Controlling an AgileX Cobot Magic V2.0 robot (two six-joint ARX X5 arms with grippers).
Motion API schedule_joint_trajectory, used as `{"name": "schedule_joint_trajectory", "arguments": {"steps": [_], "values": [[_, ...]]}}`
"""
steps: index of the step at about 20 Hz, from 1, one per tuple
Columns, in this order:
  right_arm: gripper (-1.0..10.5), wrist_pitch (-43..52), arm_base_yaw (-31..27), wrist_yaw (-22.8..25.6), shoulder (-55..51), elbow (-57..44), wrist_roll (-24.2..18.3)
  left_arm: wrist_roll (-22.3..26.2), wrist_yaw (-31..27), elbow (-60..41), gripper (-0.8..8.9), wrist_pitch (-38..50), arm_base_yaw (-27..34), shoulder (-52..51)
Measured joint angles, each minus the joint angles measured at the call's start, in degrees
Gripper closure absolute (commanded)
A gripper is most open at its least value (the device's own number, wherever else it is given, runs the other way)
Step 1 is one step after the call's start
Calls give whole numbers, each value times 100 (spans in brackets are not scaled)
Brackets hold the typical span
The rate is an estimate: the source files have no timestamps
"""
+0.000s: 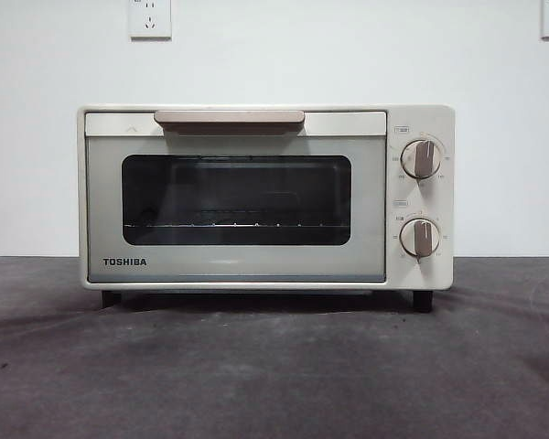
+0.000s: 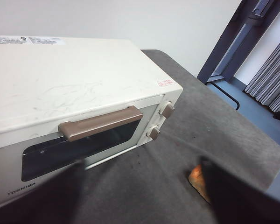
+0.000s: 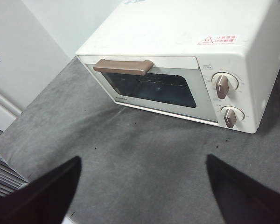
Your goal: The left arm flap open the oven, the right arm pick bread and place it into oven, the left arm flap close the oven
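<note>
The cream-white TOSHIBA oven (image 1: 265, 197) stands at the middle of the dark table with its door shut and its beige handle (image 1: 229, 118) along the top. A bare wire rack shows through the glass. Both arms hang above and in front of it, out of the front view. My left gripper (image 2: 142, 164) is open and empty, off the oven's (image 2: 74, 88) front. Beside its jaw, a corner of the golden-orange bread (image 2: 196, 179) lies on the cloth, mostly hidden. My right gripper (image 3: 143, 158) is open and empty, well short of the oven (image 3: 186, 42); no bread shows in that view.
Two beige knobs (image 1: 421, 197) sit on the oven's right side. Grey cloth (image 1: 274, 366) covers the table, whose edge (image 3: 9, 154) drops off at the left. A white wall with sockets (image 1: 150, 18) stands behind. A dark door frame (image 2: 233, 42) lies beyond the table.
</note>
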Motion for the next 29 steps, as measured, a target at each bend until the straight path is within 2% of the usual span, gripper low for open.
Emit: {"name": "schedule_joint_trajectory", "arguments": {"steps": [5, 7, 12, 15, 19, 25, 29], "values": [[454, -129, 0, 24, 0, 0, -2, 2, 0, 2, 310, 0, 0, 2], [453, -299, 4, 214, 4, 0, -2, 2, 0, 2, 313, 0, 0, 2], [453, -1211, 4, 1333, 260, 4, -13, 2, 0, 0, 313, 0, 0, 2], [453, -1582, 11, 1661, 564, 2, -24, 2, 0, 0, 313, 2, 0, 9], [453, -1578, 118, 1823, 909, -133, -39, 2, 2, 2, 313, 15, -33, 39], [453, -868, 520, 2107, 1794, -1250, 35, 2, 0, 0, 313, 15, -39, 39], [453, -378, 708, 2597, 2601, -1255, 175, 2, 0, 2, 313, 22, -39, 39]]}}
